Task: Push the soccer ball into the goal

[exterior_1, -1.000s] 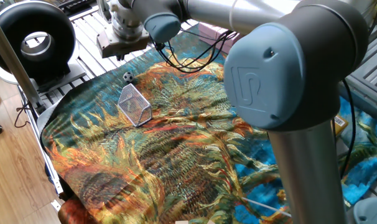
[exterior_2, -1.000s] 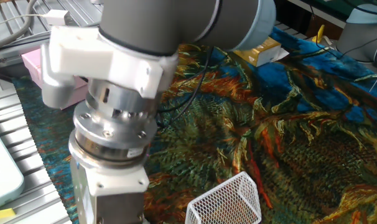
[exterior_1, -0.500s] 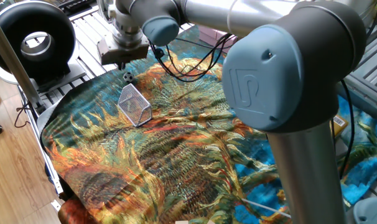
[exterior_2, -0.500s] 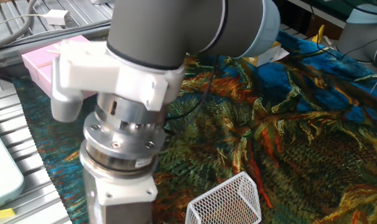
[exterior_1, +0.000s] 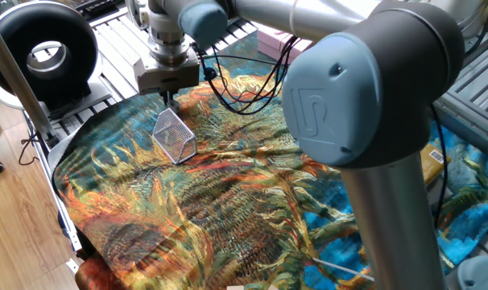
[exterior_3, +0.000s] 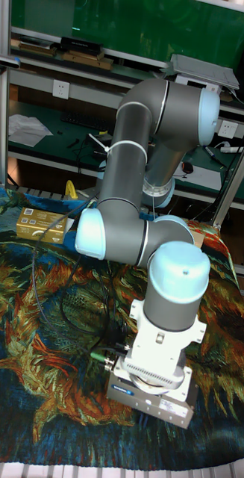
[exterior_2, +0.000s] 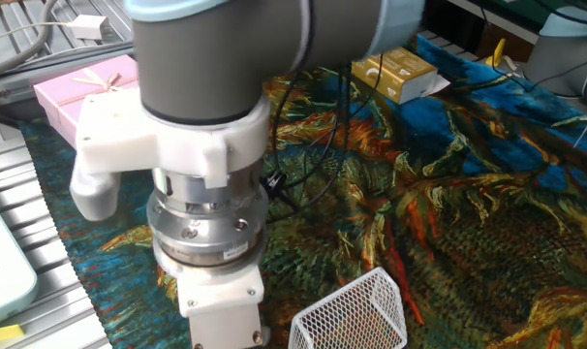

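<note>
The goal (exterior_1: 175, 135), a small silver wire-mesh wedge, lies on the patterned cloth at the left in one fixed view. It also shows at the bottom edge of the other fixed view as the goal (exterior_2: 355, 310). My gripper (exterior_1: 169, 102) hangs just behind the goal's far side, its fingers together in one narrow tip reaching down to the cloth. The soccer ball shows partly at the fingertips, right behind the goal. In the other fixed view only the gripper's body and wrist show, not its fingers; in the tall fixed view the fingers show a little below the gripper's body.
A black ring-shaped device (exterior_1: 43, 52) stands beyond the cloth's left corner. A pink box (exterior_2: 80, 85) and a yellow box (exterior_2: 402, 76) lie at the far side. Black cables (exterior_1: 236, 80) trail from the wrist over the cloth. The cloth's edge (exterior_1: 63, 201) drops off at the left.
The gripper has moved toward the goal and lower, from behind the ball to the ball's place. The ball, seen earlier just behind the goal, still shows partly at the fingertips. The goal has not moved.
</note>
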{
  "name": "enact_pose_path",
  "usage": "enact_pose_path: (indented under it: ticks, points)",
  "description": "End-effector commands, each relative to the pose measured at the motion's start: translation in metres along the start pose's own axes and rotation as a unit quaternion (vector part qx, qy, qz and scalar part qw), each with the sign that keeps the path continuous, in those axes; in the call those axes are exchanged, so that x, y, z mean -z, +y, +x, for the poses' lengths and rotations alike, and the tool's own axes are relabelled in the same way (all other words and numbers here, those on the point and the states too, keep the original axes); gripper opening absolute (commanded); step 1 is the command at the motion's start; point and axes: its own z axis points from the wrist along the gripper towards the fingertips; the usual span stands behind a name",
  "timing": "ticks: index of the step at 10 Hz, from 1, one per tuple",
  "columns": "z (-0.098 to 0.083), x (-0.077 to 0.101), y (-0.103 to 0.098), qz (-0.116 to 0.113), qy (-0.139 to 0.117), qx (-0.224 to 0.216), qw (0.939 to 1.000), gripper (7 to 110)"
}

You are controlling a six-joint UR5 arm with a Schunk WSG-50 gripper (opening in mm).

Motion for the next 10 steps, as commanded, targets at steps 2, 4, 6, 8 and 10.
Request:
enact_pose_path:
  ticks: [2,4,6,8,10]
  points:
    - [-0.003,0.008,-0.014,0.017,0.002,0.012,0.9998,7]
    - [0.001,0.012,-0.015,0.021,0.009,0.002,0.9997,7]
    - [0.007,0.011,-0.011,0.019,0.009,-0.007,0.9998,7]
    - [0.008,0.018,-0.012,0.025,0.0,0.007,0.9997,7]
    - [0.032,0.031,-0.006,0.014,0.04,-0.003,0.9991,7]
